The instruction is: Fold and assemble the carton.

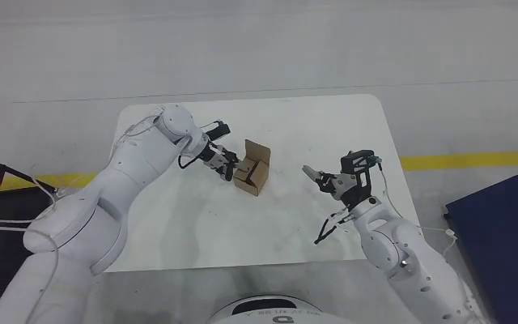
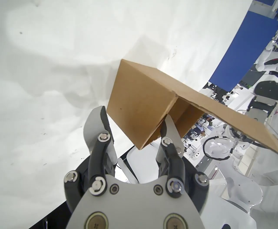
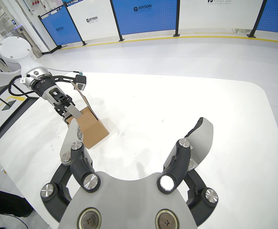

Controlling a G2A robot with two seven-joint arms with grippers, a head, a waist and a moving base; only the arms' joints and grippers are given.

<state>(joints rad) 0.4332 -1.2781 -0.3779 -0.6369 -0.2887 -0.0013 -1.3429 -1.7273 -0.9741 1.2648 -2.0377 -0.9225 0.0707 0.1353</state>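
A small brown carton (image 1: 252, 168) stands on the white table (image 1: 324, 121) left of centre, its top open and one flap (image 1: 258, 151) raised. My left gripper (image 1: 229, 166) is at the carton's left side, open, with the carton's near wall (image 2: 139, 108) between its fingers. One fingertip (image 2: 168, 123) sits at the carton's open edge and the other (image 2: 104, 118) just outside the wall. In the right wrist view the carton (image 3: 93, 130) shows with the left gripper (image 3: 69, 112) over its top. My right gripper (image 1: 320, 198) hovers open, empty, well to the carton's right.
The table has rounded corners and its front edge (image 1: 243, 263) runs close below both arms. A yellow floor line (image 1: 461, 160) passes to the right. Blue and white panels (image 3: 152, 17) stand far behind the table.
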